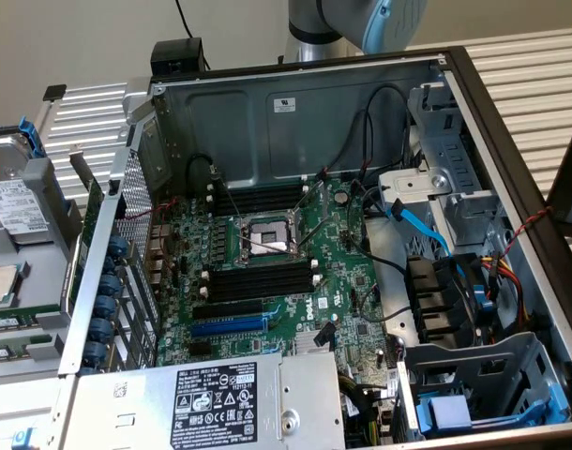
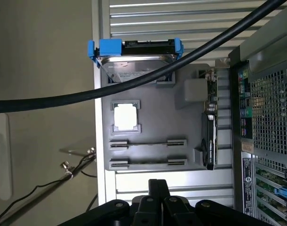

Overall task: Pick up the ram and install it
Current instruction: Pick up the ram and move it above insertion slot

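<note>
Two ram sticks stand edge-on in grey holders on the parts tray [image 2: 153,113]: one ram stick [image 2: 148,142] and a second one [image 2: 148,162] beside it. In the exterior view the ram [image 1: 3,324] shows as green strips at the left edge, outside the computer case. My gripper [image 2: 157,183] hangs above the tray edge near the second stick, its black fingers shut together with nothing between them. The motherboard [image 1: 267,272] lies inside the open case, with long black memory slots [image 1: 258,281] beside the processor socket [image 1: 265,236].
The tray also carries a hard drive in a blue caddy [image 2: 134,59], a processor [image 2: 124,116] and a graphics card [image 2: 210,127]. A thick black cable [image 2: 134,80] crosses the wrist view. The case's perforated wall [image 2: 270,108] stands beside the tray. The arm [image 1: 361,23] rises behind the case.
</note>
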`<state>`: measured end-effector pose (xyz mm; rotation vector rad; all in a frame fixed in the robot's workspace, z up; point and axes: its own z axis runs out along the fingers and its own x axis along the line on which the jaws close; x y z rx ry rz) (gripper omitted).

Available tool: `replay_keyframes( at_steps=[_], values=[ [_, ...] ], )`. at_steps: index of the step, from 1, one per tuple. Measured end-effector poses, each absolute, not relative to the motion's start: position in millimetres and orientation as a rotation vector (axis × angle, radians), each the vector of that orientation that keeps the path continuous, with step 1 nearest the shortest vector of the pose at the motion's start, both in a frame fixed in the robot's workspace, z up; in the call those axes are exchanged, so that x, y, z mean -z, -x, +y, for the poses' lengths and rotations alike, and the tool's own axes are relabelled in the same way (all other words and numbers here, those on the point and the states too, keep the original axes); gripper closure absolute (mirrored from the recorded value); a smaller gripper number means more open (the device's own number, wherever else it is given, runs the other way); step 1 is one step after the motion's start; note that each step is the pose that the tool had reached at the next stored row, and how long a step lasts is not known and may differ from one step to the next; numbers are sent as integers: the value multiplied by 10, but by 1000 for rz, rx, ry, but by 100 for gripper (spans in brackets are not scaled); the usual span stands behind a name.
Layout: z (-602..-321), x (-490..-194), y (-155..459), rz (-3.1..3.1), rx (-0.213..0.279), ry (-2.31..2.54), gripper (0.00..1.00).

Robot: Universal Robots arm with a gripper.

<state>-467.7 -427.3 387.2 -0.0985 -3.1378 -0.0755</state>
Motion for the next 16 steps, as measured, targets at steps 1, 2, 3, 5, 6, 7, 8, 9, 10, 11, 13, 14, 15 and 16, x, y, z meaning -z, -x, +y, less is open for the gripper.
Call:
replay_keyframes(
  at_steps=[1,2,3,5,6,7,8,9,10,11,13,14,15,16],
  values=[
    [-4272,-3874,4685,-3138,75,98,89],
    [-4272,-3874,4689,-3138,75,86,89],
    [-4272,-3873,4689,-3139,75,58,89],
    [-4272,-3872,4689,-3139,75,1,89],
    [-4272,-3872,4689,-3138,75,-29,89],
    [-4273,-3872,4689,-3137,75,-57,89],
    [-4272,-3872,4689,-3136,75,-86,89],
    [-4272,-3872,4689,-3135,75,-114,89],
    [-4272,-3872,4689,-3133,75,-143,89],
    [-4273,-3872,4689,-3131,75,-171,89],
    [-4272,-3872,4689,-3127,75,-226,89],
    [-4273,-3872,4689,-3124,75,-255,89],
    [-4272,-3872,4689,-3121,75,-284,89],
    [-4272,-3872,4689,-3118,75,-312,89]
  ],
)
